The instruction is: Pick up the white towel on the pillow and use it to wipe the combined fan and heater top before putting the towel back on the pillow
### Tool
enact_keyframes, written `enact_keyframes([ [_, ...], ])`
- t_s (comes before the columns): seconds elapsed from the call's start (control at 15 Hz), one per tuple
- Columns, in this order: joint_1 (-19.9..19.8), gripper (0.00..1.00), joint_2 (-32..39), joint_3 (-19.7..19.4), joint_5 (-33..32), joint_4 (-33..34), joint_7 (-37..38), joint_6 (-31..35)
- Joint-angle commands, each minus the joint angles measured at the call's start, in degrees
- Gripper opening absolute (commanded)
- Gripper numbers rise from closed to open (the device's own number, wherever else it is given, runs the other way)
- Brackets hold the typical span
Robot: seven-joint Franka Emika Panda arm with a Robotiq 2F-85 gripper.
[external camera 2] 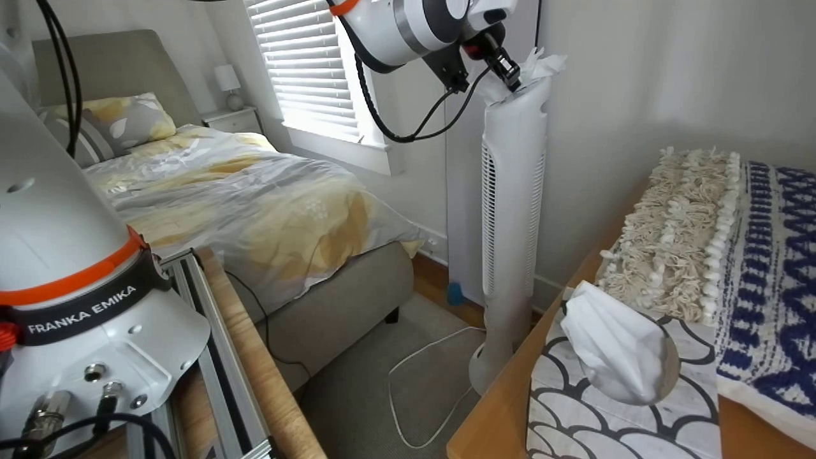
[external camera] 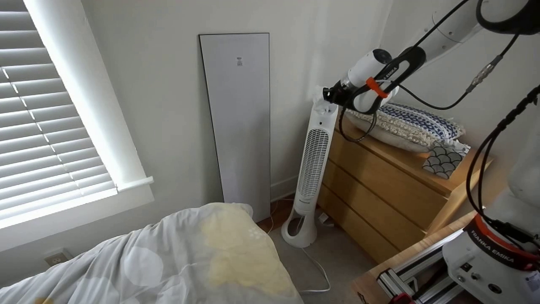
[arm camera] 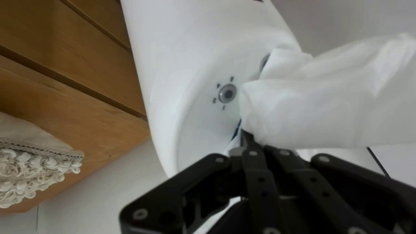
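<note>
The combined fan and heater is a tall white tower (external camera: pixel 313 164), also in an exterior view (external camera 2: pixel 515 191). Its top, with a round button, shows in the wrist view (arm camera: pixel 208 120). My gripper (arm camera: pixel 256 139) is at the top, with its fingers closed together on the thin white towel (arm camera: pixel 325 100). The towel spreads over part of the top and hangs past its edge. In both exterior views the gripper (external camera: pixel 326 93) (external camera 2: pixel 512 83) is at the tower's top with the towel (external camera 2: pixel 545 65) bunched around it. The fingertips are partly hidden by the towel. The pillow (external camera: pixel 415 122) (external camera 2: pixel 676 223) lies on the dresser.
The wooden dresser (external camera: pixel 379 185) stands beside the tower. A scale-patterned tissue box (external camera 2: pixel 586 424) with a white tissue (external camera 2: pixel 615 344) sticking out sits by the pillow. A grey panel (external camera: pixel 242 118) leans on the wall behind. A bed (external camera: pixel 168 257) stands in front. A white cord (external camera 2: pixel 398 382) lies on the floor.
</note>
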Motion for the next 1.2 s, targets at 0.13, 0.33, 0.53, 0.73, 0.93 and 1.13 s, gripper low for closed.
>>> enact_keyframes([
  [0.13,6.09,0.01,-0.46,-6.35,2.16,0.28,3.51,-5.66],
  [0.33,11.83,0.01,-2.82,-12.02,1.19,0.16,7.66,-12.93],
  [0.53,14.79,0.01,-4.54,-13.99,0.07,0.31,11.51,-20.26],
  [0.73,16.00,0.01,-5.04,-14.31,0.10,0.66,14.02,-24.06],
  [0.93,16.22,0.01,-2.62,-15.60,-2.16,1.72,15.42,-16.50],
  [1.13,17.26,0.01,0.66,-18.09,-3.80,3.04,15.76,-8.50],
])
